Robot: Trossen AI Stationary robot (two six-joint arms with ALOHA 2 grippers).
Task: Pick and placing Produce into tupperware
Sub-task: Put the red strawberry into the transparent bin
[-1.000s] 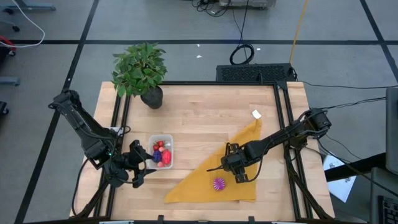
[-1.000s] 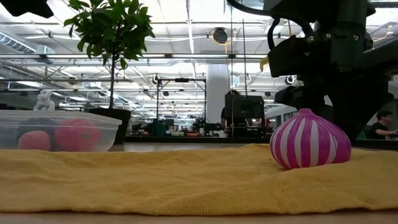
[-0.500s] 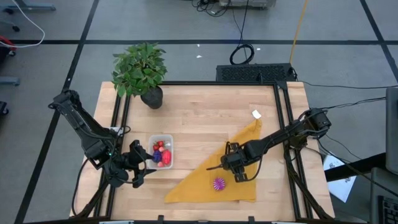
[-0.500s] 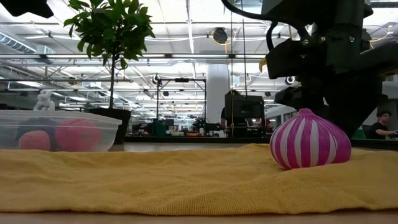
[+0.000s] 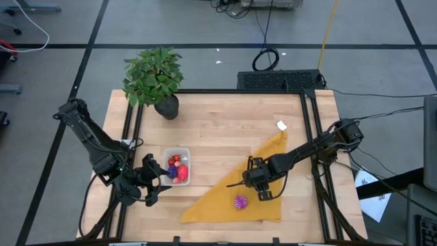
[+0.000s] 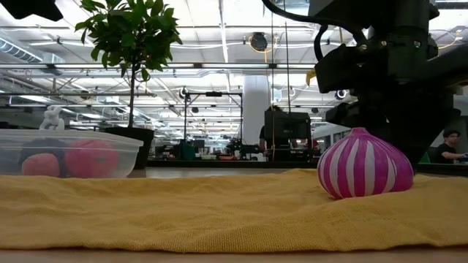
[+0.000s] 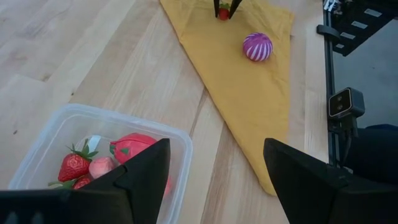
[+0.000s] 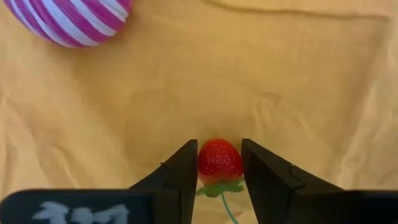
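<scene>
Our right gripper (image 8: 219, 163) pinches a toy strawberry (image 8: 219, 158) on the yellow cloth (image 5: 259, 167); the tupperware (image 5: 175, 166) lies well apart toward the left gripper (image 5: 156, 179), which waits spread above its edge.

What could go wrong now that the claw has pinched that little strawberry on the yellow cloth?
The right gripper pinches the tiny strawberry only at its sides, so it might slip out on lifting. Its fingers sit low on the yellow cloth and could snag it, nudging the striped ball nearby.
</scene>
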